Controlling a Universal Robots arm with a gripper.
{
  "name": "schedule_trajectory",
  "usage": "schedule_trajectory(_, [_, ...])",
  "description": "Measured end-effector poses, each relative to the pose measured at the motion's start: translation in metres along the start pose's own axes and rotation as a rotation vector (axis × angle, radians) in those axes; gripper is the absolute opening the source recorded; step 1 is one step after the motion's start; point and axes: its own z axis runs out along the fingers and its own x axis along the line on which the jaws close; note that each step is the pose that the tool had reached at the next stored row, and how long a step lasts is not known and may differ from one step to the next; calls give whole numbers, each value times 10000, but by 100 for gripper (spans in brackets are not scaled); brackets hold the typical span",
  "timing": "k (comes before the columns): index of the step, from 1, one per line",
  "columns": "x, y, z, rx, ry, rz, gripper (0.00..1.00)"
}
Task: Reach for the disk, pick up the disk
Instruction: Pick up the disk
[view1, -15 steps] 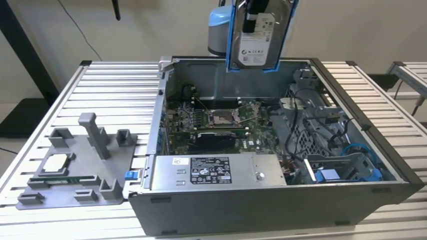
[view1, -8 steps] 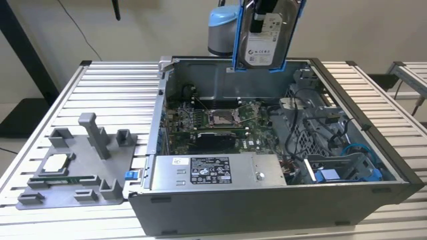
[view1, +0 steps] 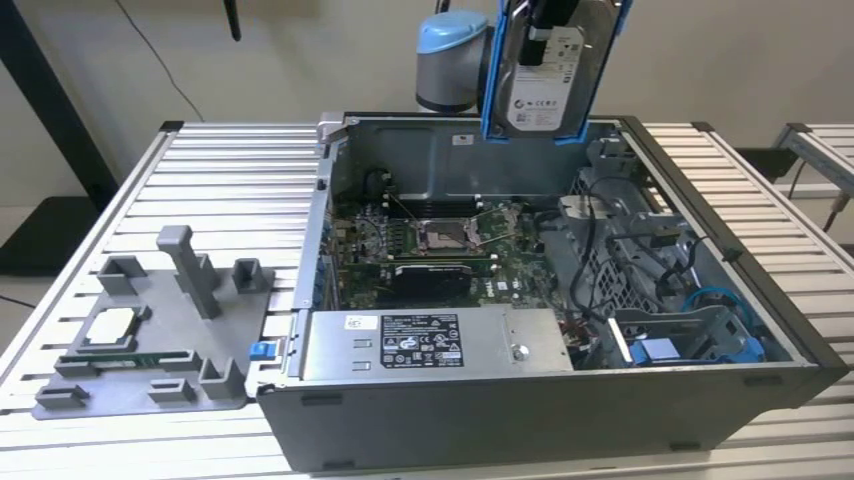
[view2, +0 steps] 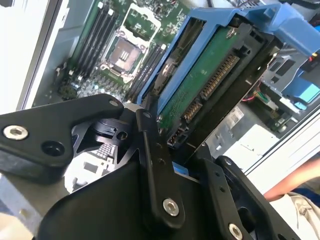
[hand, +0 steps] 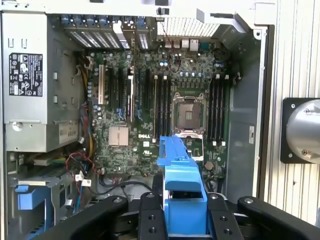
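Tool (view2: 186, 167): clamped shut on the disk (view1: 545, 85), gripping its blue-railed edge.
Disk: upright, in the air above the open computer case (view1: 747, 300).
Case: resting on the slatted tabletop (view1: 227, 170).

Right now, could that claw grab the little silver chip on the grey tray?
Probably not: the gripper is shut on the disk, held upright above the computer case, so it's occupied. The chip itself lies uncovered.

Probably a robotics lab: slatted aluminium bench (view1: 227, 160), open computer case (view1: 534, 420), grey fixture tray (view1: 134, 400).
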Motion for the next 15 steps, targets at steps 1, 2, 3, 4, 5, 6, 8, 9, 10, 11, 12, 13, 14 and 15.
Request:
schedule_trajectory(1, [0, -23, -1, 0, 1, 0, 0])
schedule_trajectory(2, [-1, -47, -1, 0, 0, 1, 0])
schedule_trajectory(3, [-1, -70, -1, 0, 0, 1, 0])
schedule_trajectory(4, [-2, -94, -1, 0, 1, 0, 0])
schedule_trajectory(5, [-2, -118, -2, 0, 1, 0, 0])
schedule_trajectory(6, [-3, -142, -2, 0, 0, 0, 0])
schedule_trajectory(8, [-4, -189, -2, 0, -1, 0, 0])
schedule_trajectory(9, [-4, -212, -3, 0, 0, 0, 0])
schedule_trajectory(10, [-5, -236, -3, 0, 0, 0, 0])
schedule_trajectory(11, [-5, -258, -4, 0, 0, 0, 0])
schedule_trajectory(12, [-6, -280, -4, 0, 1, 0, 0])
schedule_trajectory(13, [-7, -303, -4, 0, 1, 0, 0])
schedule_trajectory(14, [-8, -321, -5, 0, 1, 0, 0])
schedule_trajectory(15, [-8, -338, -5, 0, 1, 0, 0])
